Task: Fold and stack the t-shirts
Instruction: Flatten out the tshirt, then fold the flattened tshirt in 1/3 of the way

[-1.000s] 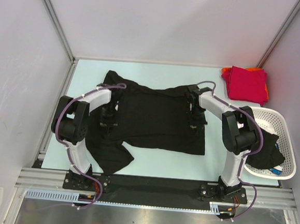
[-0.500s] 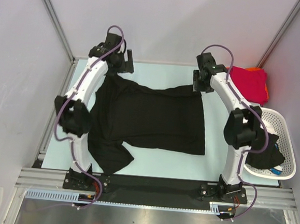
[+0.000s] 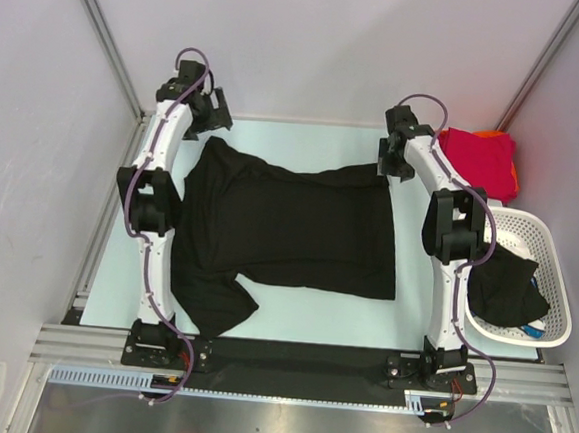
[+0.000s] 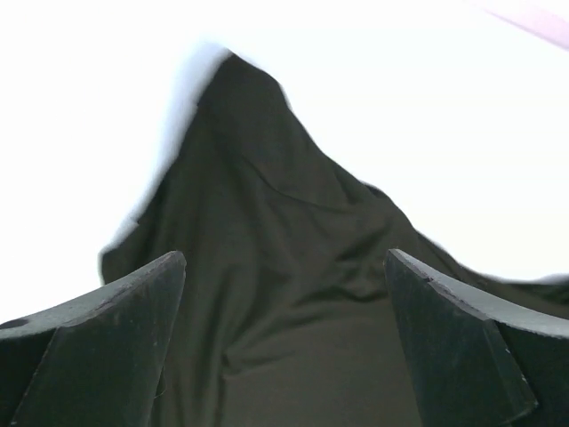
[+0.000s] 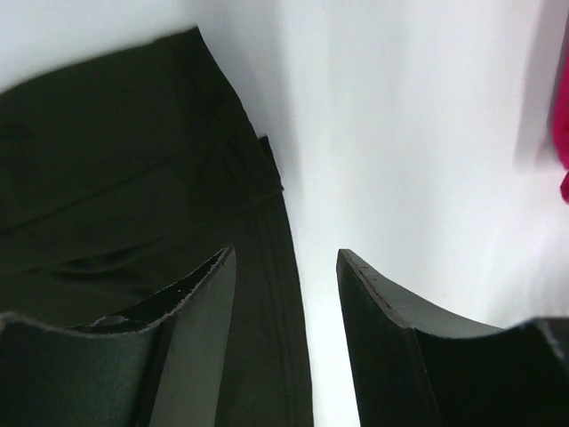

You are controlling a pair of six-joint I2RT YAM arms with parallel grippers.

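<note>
Black t-shirt (image 3: 288,231) lies spread on the pale table (image 3: 305,143), hem to the right, sleeves to the left. Its body is mostly flat, but the far edge dips in the middle and the near-left sleeve is bunched and twisted. It looks like the spread-out step is about finished, w/ the fold next. Left gripper (image 3: 217,119) hangs just past the shirt's far-left corner, jaws spread wide w/ nothing in them. In the wrist view both fingers (image 4: 98,338) frame a peaked bit of black cloth below, apart from it. Right gripper (image 3: 387,164) sits over the shirt's far-right hem corner, jaws partway apart and grasping nothing. One finger (image 5: 191,302) is above the hem edge, the gap itself over both cloth and bare table. Both arms are stretched long from their bases, running up the shirt's left and right sides, wrists tipped down at its far edge. To fold well, prob. tidy the near-left sleeve first, so it doesn't get trapped as a lump. Then pinch both far corners right at the edge, catching both cloth layers, lift low, and carry the 2 arms across together so the edges meet square. An uneven pull would skew the hem. Beyond the shirt's far-right corner a folded crimson t-shirt (image 3: 479,161) rests on an orange t-shirt (image 3: 436,138) that only peeks out. To the shirt's right stands a white lattice basket (image 3: 553,247) w/ another dark garment (image 3: 505,284) inside.
</note>
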